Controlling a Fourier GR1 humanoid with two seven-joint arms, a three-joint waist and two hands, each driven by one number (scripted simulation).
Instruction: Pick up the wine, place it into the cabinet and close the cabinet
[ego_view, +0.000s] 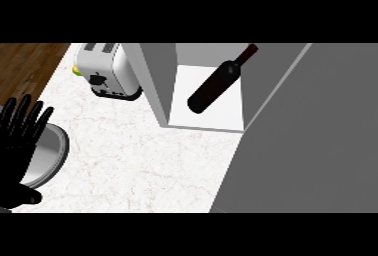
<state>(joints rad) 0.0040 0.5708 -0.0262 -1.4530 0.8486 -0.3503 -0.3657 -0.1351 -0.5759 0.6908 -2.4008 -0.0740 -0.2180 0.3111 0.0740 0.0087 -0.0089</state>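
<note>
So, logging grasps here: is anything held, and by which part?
Nothing visibly held. The left hand rests open at the left edge; the right hand is out of view. The wine bottle sits untouched in the cabinet.

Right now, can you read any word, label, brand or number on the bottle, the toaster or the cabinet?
No readable text anywhere in the head view.
wine bottle: dark all over, no label shows.
toaster: no brand or marking can be made out.
cabinet: plain grey and white panels, no sign or number.
</note>
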